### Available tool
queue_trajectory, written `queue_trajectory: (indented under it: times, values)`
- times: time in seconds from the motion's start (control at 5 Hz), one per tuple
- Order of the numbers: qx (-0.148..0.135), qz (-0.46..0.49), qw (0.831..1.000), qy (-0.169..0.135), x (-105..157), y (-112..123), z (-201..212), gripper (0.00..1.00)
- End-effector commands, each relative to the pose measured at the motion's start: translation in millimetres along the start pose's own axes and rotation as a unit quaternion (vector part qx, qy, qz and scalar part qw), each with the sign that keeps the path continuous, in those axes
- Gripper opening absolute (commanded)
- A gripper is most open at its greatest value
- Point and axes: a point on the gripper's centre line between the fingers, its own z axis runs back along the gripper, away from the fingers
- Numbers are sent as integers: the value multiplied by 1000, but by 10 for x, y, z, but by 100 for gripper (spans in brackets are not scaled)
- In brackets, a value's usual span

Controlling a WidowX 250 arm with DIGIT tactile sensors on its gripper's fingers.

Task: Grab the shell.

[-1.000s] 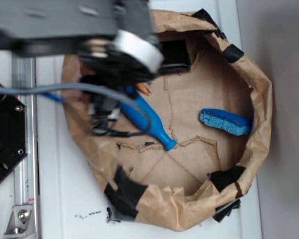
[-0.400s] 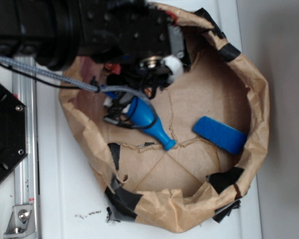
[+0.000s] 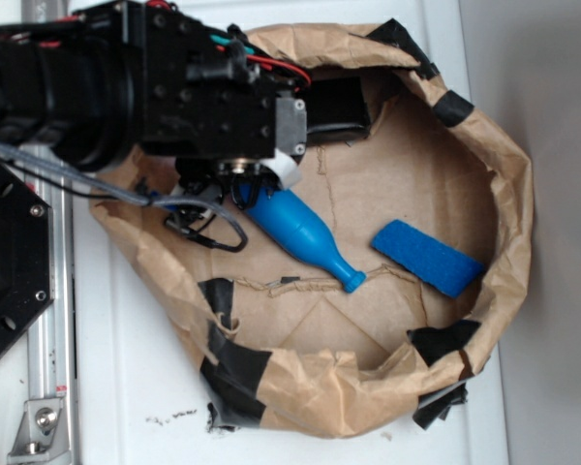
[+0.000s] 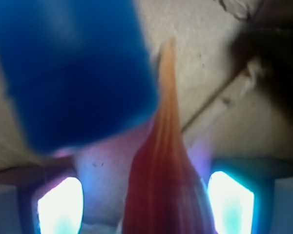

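Observation:
In the wrist view the orange-brown shell (image 4: 168,185) lies on the brown paper between my two glowing fingertips, its long point aimed away from me. My gripper (image 4: 145,204) is open around it: the right pad (image 4: 230,202) is near the shell, and the left pad (image 4: 59,204) stands well off with bare paper between. The blue bottle (image 4: 73,73) lies just beyond, to the left of the shell's tip. In the exterior view the black arm (image 3: 174,97) hides both the shell and the fingers. The bottle (image 3: 300,232) sticks out from under the arm, neck towards the lower right.
Everything lies inside a crumpled brown paper bag whose wall (image 3: 508,194) is patched with black tape (image 3: 232,368). A blue sponge (image 3: 426,257) lies flat at the right of the bag. A black plate (image 3: 10,271) and a metal rail (image 3: 53,291) are left of the bag.
The arm is still over the bag's back left. The bottle has slid right, its neck further right. The sponge has tipped from its edge to lie flat.

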Motion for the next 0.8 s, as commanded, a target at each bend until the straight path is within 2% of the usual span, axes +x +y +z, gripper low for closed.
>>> queue_trajectory:
  times: [0.0, 0.6]
  values:
    - [25, 41, 999, -2, 152, 124, -174, 0]
    - [23, 58, 998, -10, 70, 193, 44, 0]
